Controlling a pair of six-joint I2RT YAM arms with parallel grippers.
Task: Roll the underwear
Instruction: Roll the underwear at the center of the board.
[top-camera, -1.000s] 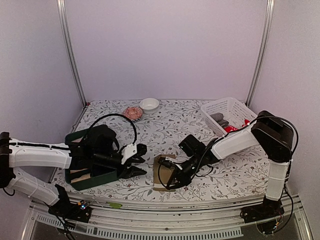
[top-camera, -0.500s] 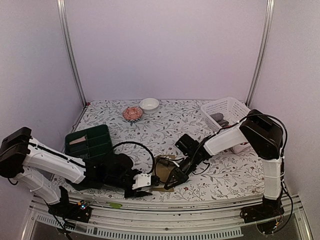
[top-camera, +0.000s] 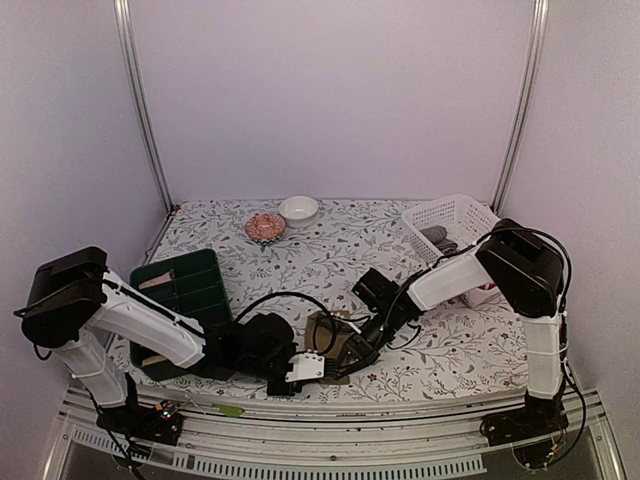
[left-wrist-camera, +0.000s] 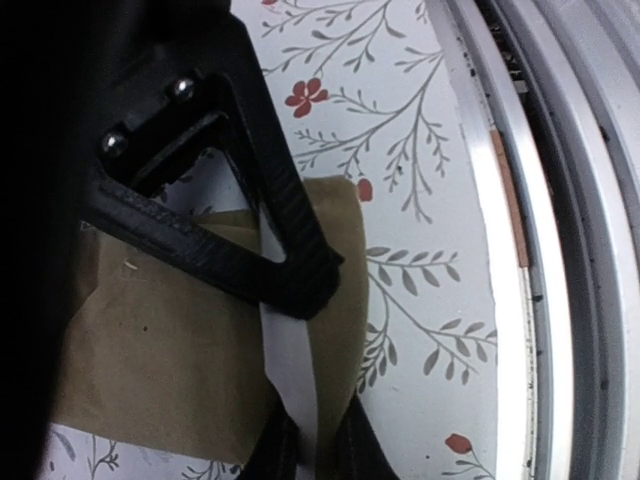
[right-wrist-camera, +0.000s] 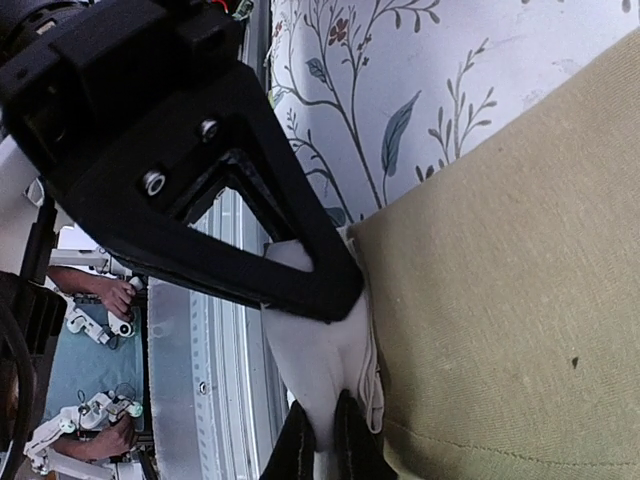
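Lower centre, the left gripper (top-camera: 300, 368) sits at the edge of the khaki underwear (left-wrist-camera: 160, 340), its grip impossible to judge; the cloth lies flat, unrolled; the right gripper (top-camera: 350, 352) pinches its white-lined edge; upper right, a grey piece (top-camera: 437, 237) waits in the white basket (top-camera: 455, 207); rolling looks barely begun.

This is looking like a robotics lab booth, not a home. Plain lilac walls (top-camera: 330, 90) are closing in a small cell, aluminium posts (top-camera: 140, 100) are running up its back corners, and the left arm (top-camera: 140, 315) and right arm (top-camera: 450, 280) are standing at the railed edge (top-camera: 350, 455) of a flower-patterned desk (top-camera: 330, 260).
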